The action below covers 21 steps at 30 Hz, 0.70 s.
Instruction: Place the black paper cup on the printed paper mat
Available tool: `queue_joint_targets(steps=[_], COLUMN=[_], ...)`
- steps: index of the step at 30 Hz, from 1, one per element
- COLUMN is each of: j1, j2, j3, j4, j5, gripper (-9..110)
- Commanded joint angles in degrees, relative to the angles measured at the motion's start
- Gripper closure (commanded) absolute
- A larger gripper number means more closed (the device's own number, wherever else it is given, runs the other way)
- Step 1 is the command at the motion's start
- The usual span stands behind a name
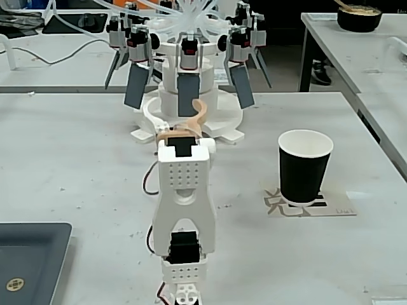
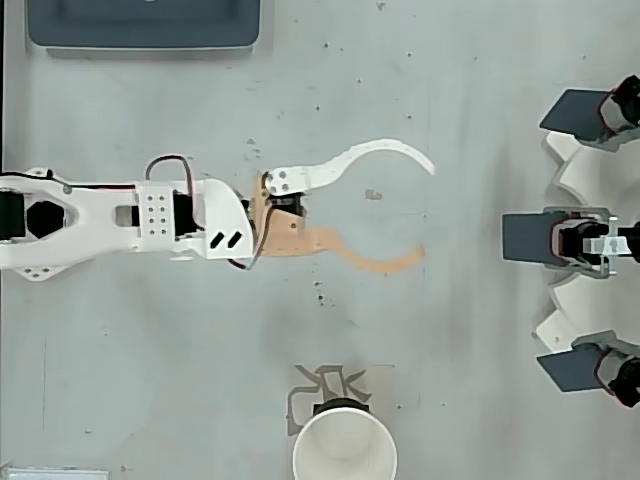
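The black paper cup [image 1: 304, 166] stands upright on the printed paper mat [image 1: 336, 208] at the right of the table in the fixed view. In the overhead view the cup [image 2: 344, 442] shows its white inside at the bottom edge, covering part of the mat [image 2: 318, 385]. My gripper [image 2: 428, 208] is open, its white finger and orange finger spread wide with nothing between them. It sits mid-table, well apart from the cup. In the fixed view the arm [image 1: 183, 190] hides part of the gripper; both fingers show.
A white carousel-like rig [image 1: 191, 82] with dark panels stands at the far side of the table. A dark grey tray [image 1: 28, 260] lies at the near left in the fixed view. A dark bowl [image 1: 359, 16] rests on another table at the back right.
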Motion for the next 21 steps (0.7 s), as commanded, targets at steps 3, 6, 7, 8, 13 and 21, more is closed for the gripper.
queue_joint_targets(steps=[3, 6, 7, 8, 13, 21], j1=[-0.3, -0.3, -0.2, -0.2, 0.0, 1.2], j2=[-5.1, -8.3, -9.3, -10.5, -14.6, -18.7], j3=[-10.0, -14.3, -15.6, -17.0, -22.2, -27.3], j4=[1.4, 2.3, 2.4, 2.4, 2.7, 3.5], j5=[-0.6, -0.6, -0.6, -0.6, -0.6, -0.6], gripper=[86, 87, 87, 88, 89, 91])
